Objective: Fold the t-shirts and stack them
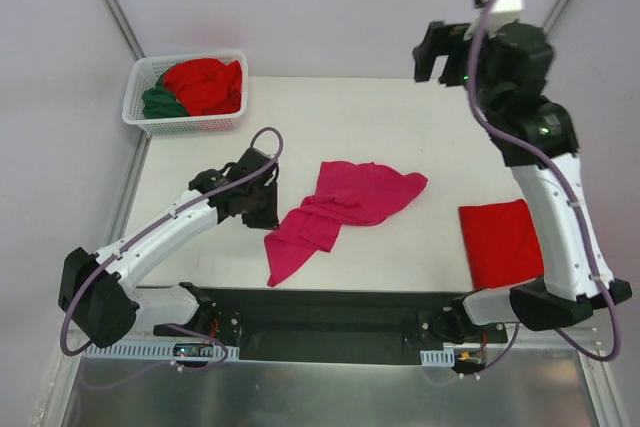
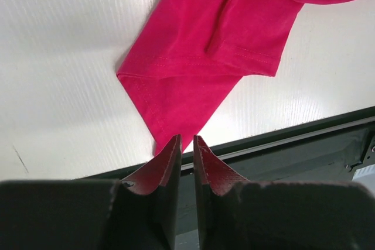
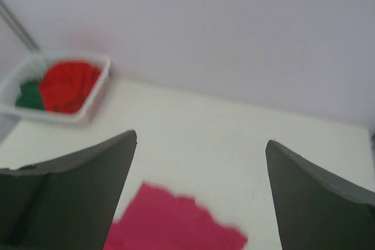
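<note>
— Pink t-shirt [image 1: 350,205]: where does it lie?

— In the middle of the table [image 1: 400,117], unfolded and rumpled. Its wide part is bunched toward the right. A long folded tail runs down to the left and ends in a point near the table's front edge.

— And your left pincer [image 1: 262,215]?

— It is low over the table, just beside the left edge of the pink t-shirt. In my left wrist view the cloth's pointed corner shows right by my fingers [image 2: 167,162], with a hemmed sleeve farther up. They do not touch it. The two fingers stand nearly together, with only a thin slit between them, and I see no cloth in that slit.

— Your right pincer [image 3: 200,140]?

— It is raised high above the far right part of the table, well apart from every shirt. Its fingers are spread wide with nothing between them. Its wrist view is blurred, with the pink cloth at the bottom and the basket [image 1: 135,112] far off on the left.

— What else is there?

— A folded red t-shirt [image 1: 500,244] lies flat as a neat rectangle on the right side of the table, beside my right arm and apart from the pink one. The white basket sits at the far left corner. It holds a heaped red t-shirt [image 1: 205,85] with a green t-shirt [image 1: 160,102] tucked against its left side.
</note>
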Motion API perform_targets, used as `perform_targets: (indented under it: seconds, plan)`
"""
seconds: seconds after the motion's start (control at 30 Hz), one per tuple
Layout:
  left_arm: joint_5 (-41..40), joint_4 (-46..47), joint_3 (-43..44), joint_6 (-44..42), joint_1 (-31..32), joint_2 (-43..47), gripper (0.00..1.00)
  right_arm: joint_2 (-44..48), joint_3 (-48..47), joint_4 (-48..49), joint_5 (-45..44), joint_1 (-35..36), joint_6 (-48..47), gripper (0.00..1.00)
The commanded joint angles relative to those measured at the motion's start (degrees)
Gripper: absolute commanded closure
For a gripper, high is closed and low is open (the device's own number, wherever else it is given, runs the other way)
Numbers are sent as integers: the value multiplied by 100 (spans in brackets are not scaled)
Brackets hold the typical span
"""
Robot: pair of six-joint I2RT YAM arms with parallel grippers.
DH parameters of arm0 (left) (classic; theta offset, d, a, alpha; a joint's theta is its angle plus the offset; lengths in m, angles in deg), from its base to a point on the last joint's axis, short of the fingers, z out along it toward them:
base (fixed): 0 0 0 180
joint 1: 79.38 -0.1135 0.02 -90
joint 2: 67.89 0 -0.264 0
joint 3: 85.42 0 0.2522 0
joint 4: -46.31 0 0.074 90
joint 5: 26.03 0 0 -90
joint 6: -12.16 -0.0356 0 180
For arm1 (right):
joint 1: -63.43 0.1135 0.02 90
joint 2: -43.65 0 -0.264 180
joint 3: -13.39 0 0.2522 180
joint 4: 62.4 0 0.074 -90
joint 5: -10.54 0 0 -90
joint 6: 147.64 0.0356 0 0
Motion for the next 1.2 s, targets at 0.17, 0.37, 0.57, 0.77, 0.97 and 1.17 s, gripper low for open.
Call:
perform_targets:
  seconds: [0.17, 0.37, 0.57, 0.77, 0.97, 1.17]
  plan:
    - [299, 248, -78, -207, -21, -699, 1, 566, 2797, -1031, 1070, 202, 725, 4]
    - [220, 547, -202, -568, -162, -1877, 1, 919, 3291, -1425, 1254, 352, 496, 4]
    - [334, 917, -255, -770, -171, -2291, 26, 1060, 3115, -1672, 1158, 352, 250, 4]
    - [730, 882, 52, -823, -171, -2039, 92, 1078, 3194, -1839, 1219, 352, 249, 4]
    - [835, 733, 246, -717, -171, -1581, 100, 1008, 3291, -1848, 1386, 361, 259, 4]
    - [-262, -1124, 2219, -1077, -171, -1343, 100, 911, 3273, -1918, 1439, 352, 214, 4]
